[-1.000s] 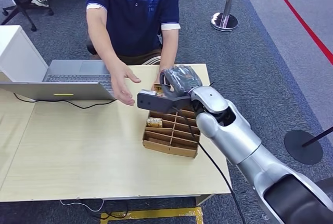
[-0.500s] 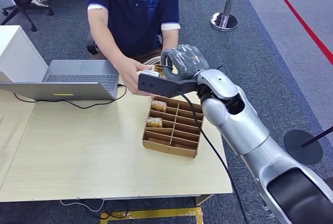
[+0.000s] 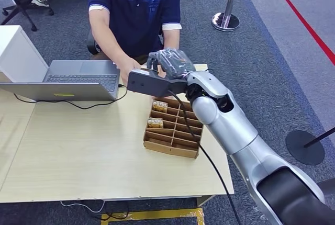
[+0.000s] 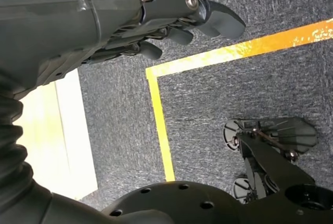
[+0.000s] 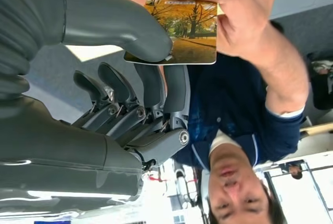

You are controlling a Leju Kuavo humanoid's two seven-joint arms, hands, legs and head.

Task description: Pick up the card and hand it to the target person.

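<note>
The right hand (image 5: 129,78) is stretched out over the far edge of the table (image 3: 79,146), toward the seated person (image 3: 134,5). It pinches the card (image 5: 184,28) between its thumb and the fingers beneath, the other fingers curled loosely below. The person's hand (image 5: 220,5) has already closed on the card's opposite end, so both hold it at once, above the table and beyond the cardboard tray (image 3: 174,131).

The risk from here is a badly timed release. If the robot lets go before the person's grip is firm, the card may drop onto the table or into the tray; if it keeps pinching while the person pulls, the card may bend or slip out crooked. A sudden arm movement could also knock the person's fingers.

The card lies roughly flat, its printed autumn picture facing the wrist camera. Its long axis runs from the robot's thumb across to the person's hand.

The left hand (image 4: 173,21) hangs over the carpet, fingers loosely extended and holding nothing.
</note>
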